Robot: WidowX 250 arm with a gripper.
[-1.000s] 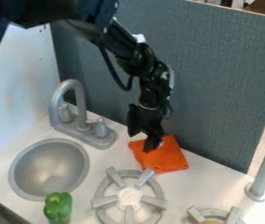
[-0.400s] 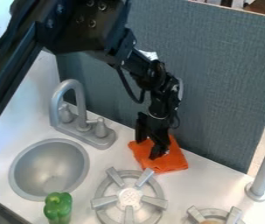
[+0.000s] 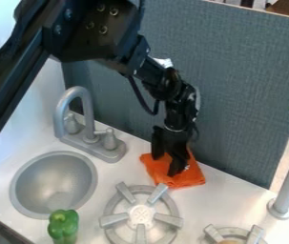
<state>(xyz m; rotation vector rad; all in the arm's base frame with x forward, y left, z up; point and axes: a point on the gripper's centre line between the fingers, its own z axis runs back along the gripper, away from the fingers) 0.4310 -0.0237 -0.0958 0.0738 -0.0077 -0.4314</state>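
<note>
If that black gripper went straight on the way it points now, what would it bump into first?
Most likely the orange cloth: the gripper points down at it. Its tips may already be touching the cloth; this angle leaves the depth unclear.

Gripper (image 3: 166, 165) shifted over the orange cloth (image 3: 189, 179) — away from the faucet (image 3: 75, 112), toward the counter's (image 3: 226, 193) right end. Most travel came early; only a slight further shift since. Black arm (image 3: 89, 31) swung rightward too — upper part now lower, further into view.
</note>
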